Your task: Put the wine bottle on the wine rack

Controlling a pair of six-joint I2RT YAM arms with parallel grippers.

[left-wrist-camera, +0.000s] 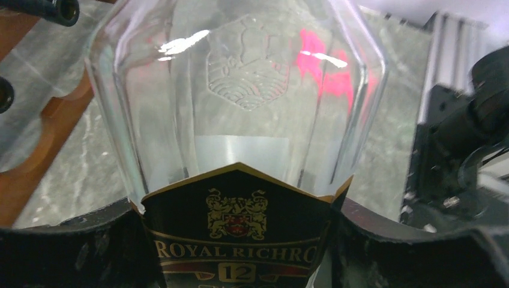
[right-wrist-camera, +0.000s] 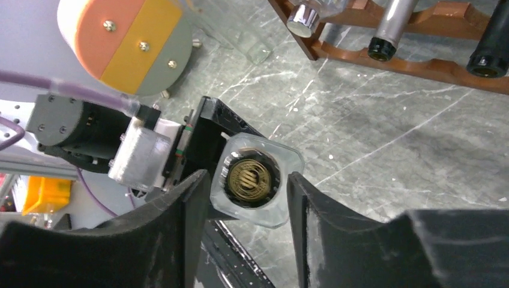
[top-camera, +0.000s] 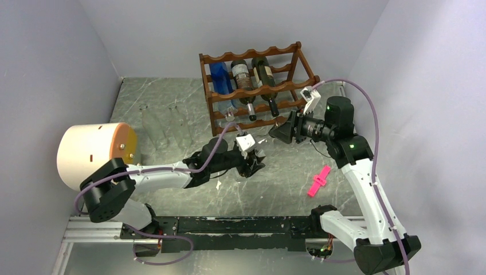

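well, rack point(top-camera: 289, 86) w/ btls point(top-camera: 265, 70) inside

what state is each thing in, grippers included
clear glass bottle with black and gold label: held off the table by the left gripper
left gripper: shut on its labelled body
right gripper: opening around its capped end
reddish-brown wooden wine rack: upright, partly filled
blue bottle: lying in the rack
two dark bottles: lying in the rack, necks forward
pink plastic clip: lying on the table
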